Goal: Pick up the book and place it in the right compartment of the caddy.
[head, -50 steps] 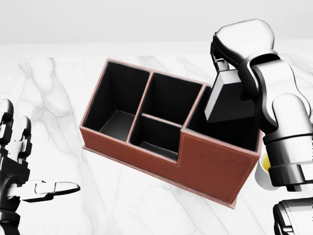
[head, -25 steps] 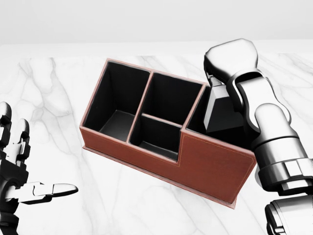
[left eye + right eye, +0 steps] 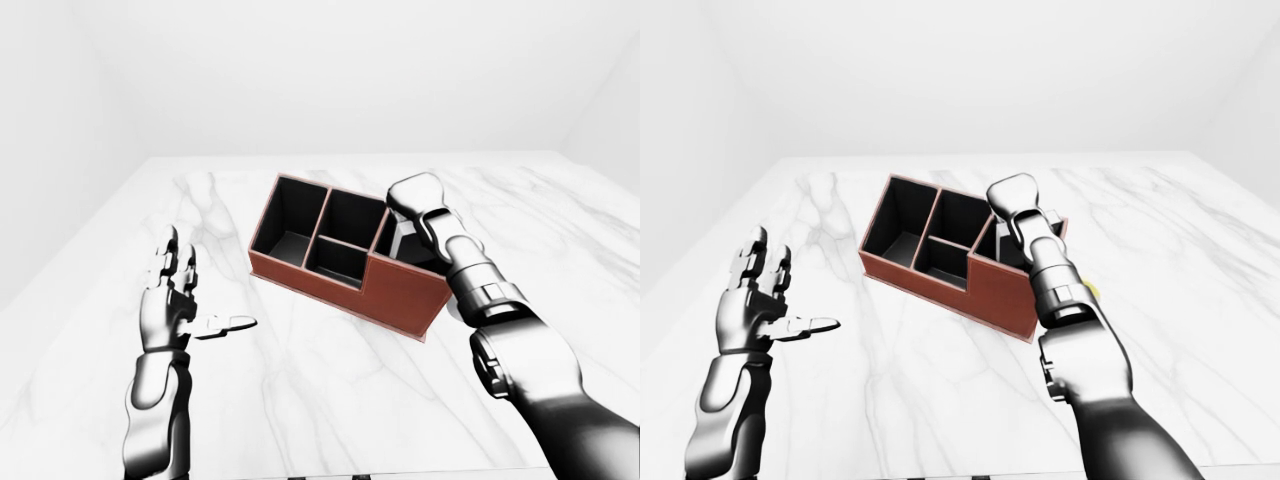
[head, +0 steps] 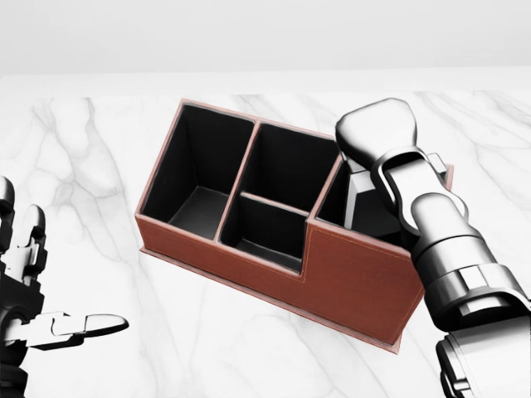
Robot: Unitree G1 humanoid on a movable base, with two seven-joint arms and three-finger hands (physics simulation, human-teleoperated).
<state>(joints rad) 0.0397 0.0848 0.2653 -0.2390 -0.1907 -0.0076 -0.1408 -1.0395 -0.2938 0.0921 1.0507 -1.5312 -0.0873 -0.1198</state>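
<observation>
Right hand (image 4: 377,137) has dropped lower since the earlier frames, carrying the book (image 4: 355,197) deeper into the caddy (image 4: 353,278)'s right compartment; book now mostly below the rim, upright; risk: early release could leave it leaning on the divider, or the wrist could nudge the caddy across the worktop (image 4: 99,149); fingers hidden under the hand, grip can't be told; left hand (image 4: 37,311) idle, fingers spread.

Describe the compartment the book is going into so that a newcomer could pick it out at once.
On the white marble table sits a reddish-brown leather caddy with a black lining. Its right compartment, at the head view's right end, has the robot's right hand above it and a dark book inside. Unlike the other three, it has a taller wall.
</observation>
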